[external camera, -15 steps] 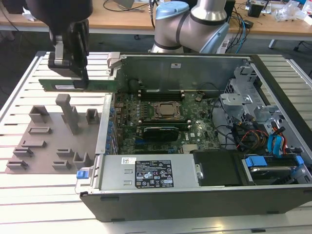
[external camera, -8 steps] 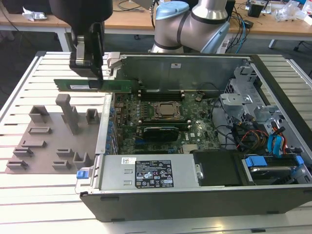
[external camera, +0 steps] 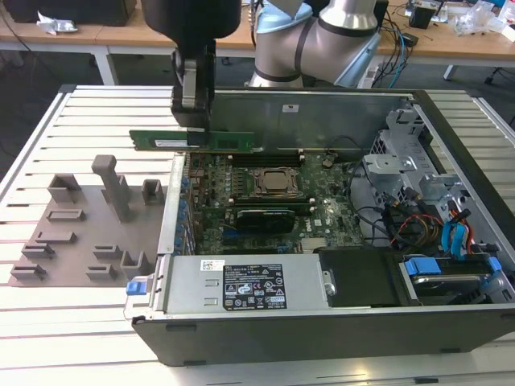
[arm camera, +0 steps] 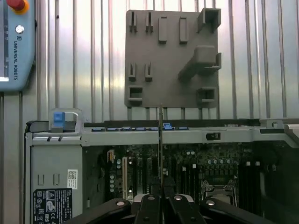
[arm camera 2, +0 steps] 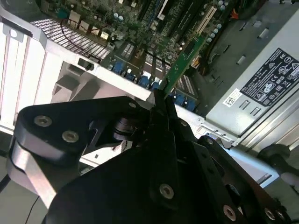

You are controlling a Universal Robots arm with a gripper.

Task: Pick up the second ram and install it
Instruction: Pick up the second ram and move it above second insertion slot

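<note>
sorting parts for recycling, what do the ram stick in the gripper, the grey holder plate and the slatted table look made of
The second ram, held in the gripper: matte green circuit board, likely fibreglass laminate. The grey holder plate: uniform matte grey, blocky raised shapes, probably plastic. The slatted table: pale metallic sheen, straight ribs, likely aluminium.

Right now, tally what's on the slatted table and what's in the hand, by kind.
Open computer case: 1
Grey holder tray: 1
Green ram stick, gripped in the hand: 1
Total: 3
</note>
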